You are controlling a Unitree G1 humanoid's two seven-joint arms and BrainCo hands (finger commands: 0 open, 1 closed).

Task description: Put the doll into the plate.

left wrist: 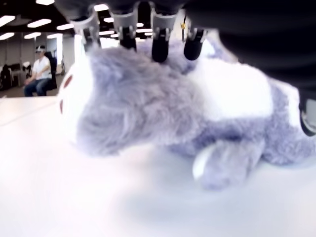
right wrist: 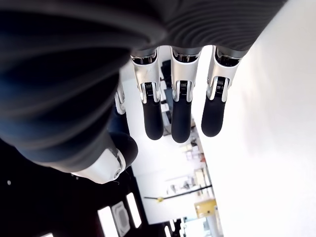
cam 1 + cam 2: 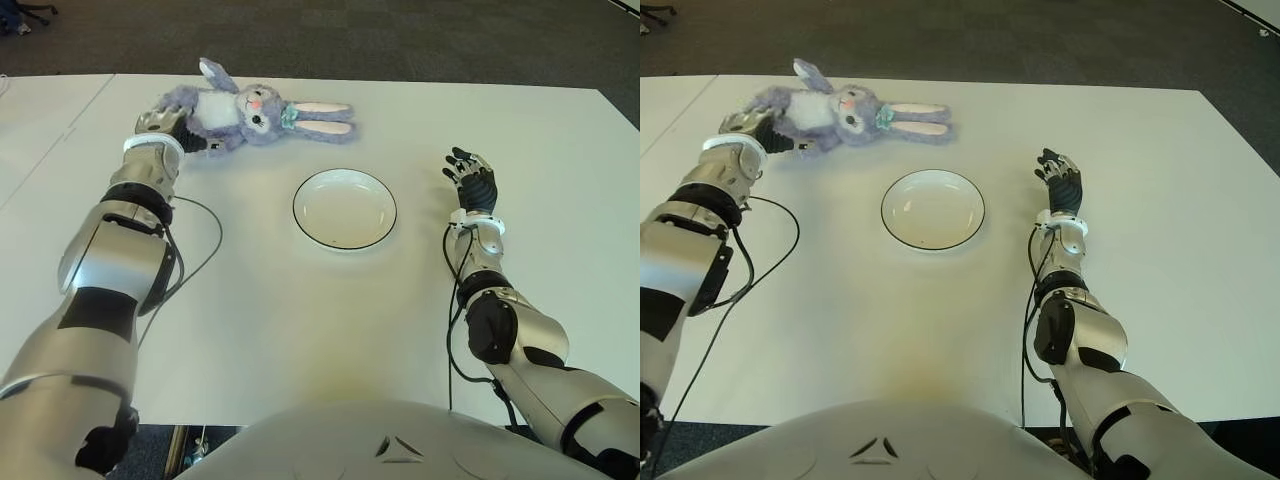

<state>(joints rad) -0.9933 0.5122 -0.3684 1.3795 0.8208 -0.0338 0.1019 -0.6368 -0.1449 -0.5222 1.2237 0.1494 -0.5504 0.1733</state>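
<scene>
While the right hand (image 3: 471,180) hovers slack-fingered beside the plate (image 3: 345,209), the left hand (image 3: 165,127) fingers (image 1: 159,47) are spread over the doll (image 3: 255,113).

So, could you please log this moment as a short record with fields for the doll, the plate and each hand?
doll: purple bunny doll lying on its back at the far left of the white table
plate: white plate, empty, mid-table, apart from the doll
left hand: left hand at the doll's body, fingers over its fur, grasp not confirmed
right hand: right hand right of the plate, fingers extended, holding nothing
</scene>
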